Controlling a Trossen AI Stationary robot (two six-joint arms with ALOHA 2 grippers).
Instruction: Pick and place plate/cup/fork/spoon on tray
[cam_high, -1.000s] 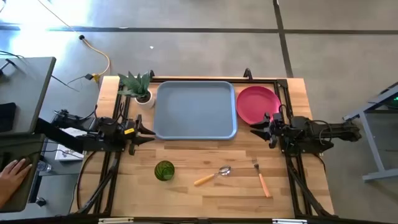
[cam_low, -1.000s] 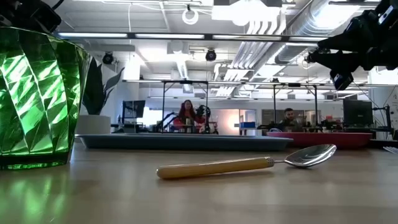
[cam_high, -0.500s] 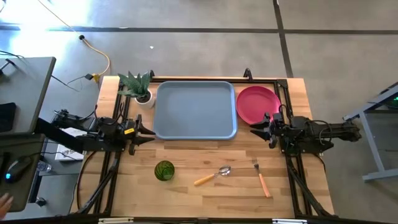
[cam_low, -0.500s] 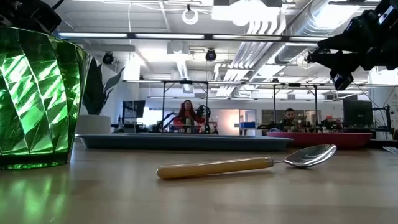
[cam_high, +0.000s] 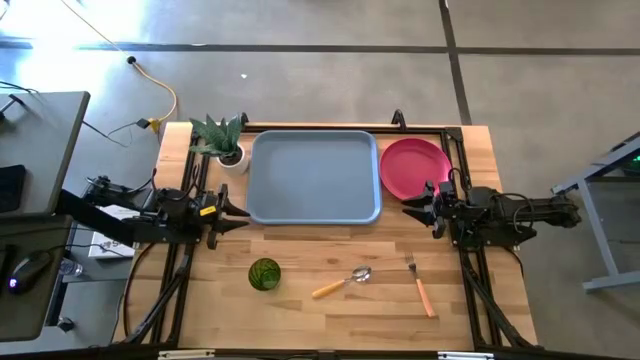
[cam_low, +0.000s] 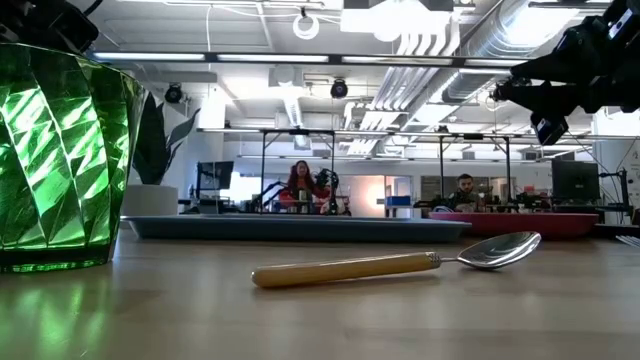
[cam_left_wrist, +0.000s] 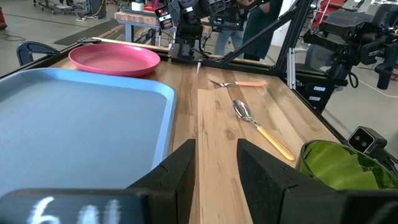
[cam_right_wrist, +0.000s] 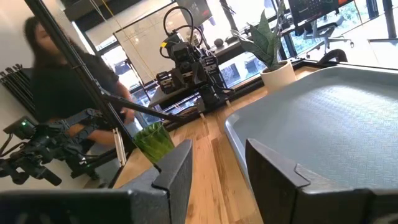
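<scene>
1. The left hand (cam_high: 240, 216) sits above the bench (cam_high: 330, 300) at its left side, just beside the tray's left edge, its two fingers (cam_left_wrist: 180, 171) parted with a gap between them and nothing held.
2. The right hand (cam_high: 408, 207) sits at the right side of the bench, pointing toward the tray's right edge, its fingers (cam_right_wrist: 180, 168) likewise spread and holding nothing.
3. The tray (cam_high: 314, 176) lies flat at the back middle of the bench, between the two hands, with nothing on it.
4. The plate (cam_high: 414, 166) rests on the bench just beside the tray's right edge (the right arm passes just in front of it in the high view).
5. The cup (cam_high: 264, 274) stands upright on the front left part of the bench, well apart from the tray.
6. The spoon (cam_high: 342, 282) lies near the front middle, bowl toward the right and handle angled to the front left.
7. The fork (cam_high: 419, 284) lies to the right of the spoon, tines toward the back and handle toward the front.
8. A potted plant (cam_high: 222, 140) stands at the back left corner, just beside the tray.
9. Two people (cam_low: 300, 183) sit in the room far beyond the bench.
</scene>
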